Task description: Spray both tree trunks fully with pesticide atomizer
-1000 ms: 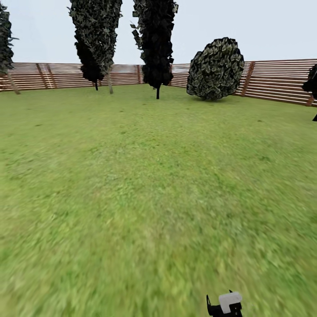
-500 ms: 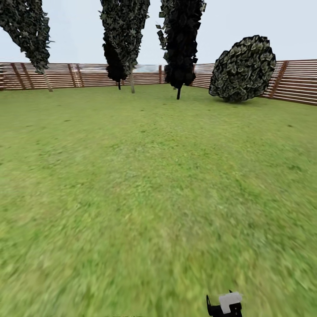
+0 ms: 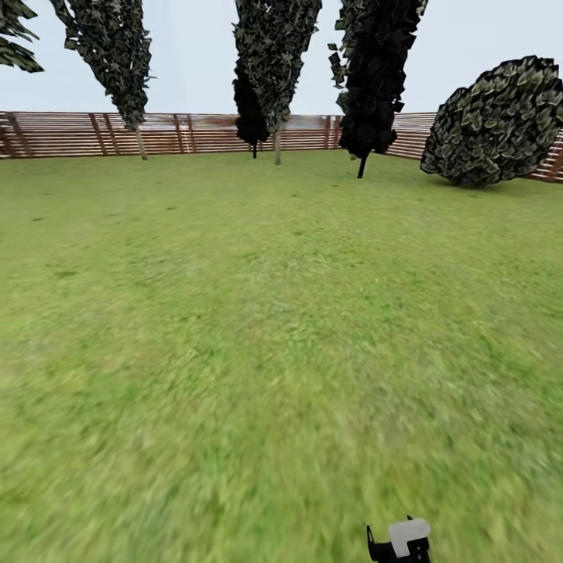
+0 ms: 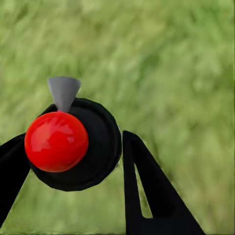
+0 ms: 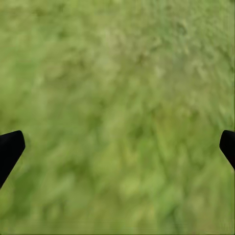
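Panned left over the last second, sliding the round shrub [image 3: 496, 121] toward the right edge. Gripping the pesticide atomizer [image 4: 98, 142] snugly in the left end effector [image 4: 73, 139], near, low. Right end effector [image 5: 117, 142] spread wide, empty, above the floor [image 5: 117, 63]. Probably scanning for the trees

The grass floor [image 3: 258, 328] stretches from the robot's feet to the slat fence [image 3: 180, 133], which runs across the far side of the garden. Before the fence stand thin-stemmed trees in a row: one far left [image 3: 117, 55], a pair near the middle [image 3: 270, 62], one just right of them [image 3: 375, 78]. A round shrub [image 3: 496, 121] sits on the grass at far right, near the fence (whether touching it cannot be told). At the lower edge of the head view, right of centre, a small object [image 3: 403, 541] pokes in above the grass.
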Controlling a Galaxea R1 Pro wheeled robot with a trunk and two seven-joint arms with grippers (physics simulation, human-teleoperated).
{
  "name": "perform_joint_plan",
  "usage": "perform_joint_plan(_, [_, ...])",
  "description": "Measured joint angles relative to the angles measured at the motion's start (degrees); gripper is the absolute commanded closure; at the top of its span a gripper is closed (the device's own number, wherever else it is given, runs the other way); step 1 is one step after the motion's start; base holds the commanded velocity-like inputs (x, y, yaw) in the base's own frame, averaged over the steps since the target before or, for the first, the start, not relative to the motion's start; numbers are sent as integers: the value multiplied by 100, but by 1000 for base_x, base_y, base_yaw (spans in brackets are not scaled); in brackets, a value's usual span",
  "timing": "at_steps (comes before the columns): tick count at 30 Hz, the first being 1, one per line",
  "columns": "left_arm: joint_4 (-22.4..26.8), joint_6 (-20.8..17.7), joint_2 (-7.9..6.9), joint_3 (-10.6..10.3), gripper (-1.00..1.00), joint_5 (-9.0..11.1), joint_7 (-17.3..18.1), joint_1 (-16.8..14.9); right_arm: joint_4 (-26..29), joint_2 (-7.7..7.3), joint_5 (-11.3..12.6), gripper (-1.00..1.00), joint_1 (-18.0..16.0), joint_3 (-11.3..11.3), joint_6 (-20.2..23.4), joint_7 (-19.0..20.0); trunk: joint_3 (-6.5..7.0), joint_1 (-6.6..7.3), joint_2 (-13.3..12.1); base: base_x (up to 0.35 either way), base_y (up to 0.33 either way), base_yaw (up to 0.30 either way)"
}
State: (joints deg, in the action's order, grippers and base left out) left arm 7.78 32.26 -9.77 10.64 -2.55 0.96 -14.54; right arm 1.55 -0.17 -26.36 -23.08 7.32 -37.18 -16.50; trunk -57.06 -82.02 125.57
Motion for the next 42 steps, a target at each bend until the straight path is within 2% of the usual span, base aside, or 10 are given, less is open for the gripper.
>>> perform_joint_plan(33, [3,4,35,0,100,-5,0,0,-1,0,1,-100,0,0,0,0,0,1,0,107,307,285])
perform_joint_plan(42, [-5,5,36,-3,100,-17,0,0,-7,0,0,-100,-1,0,-2,-3,0,0,0,11,76,284])
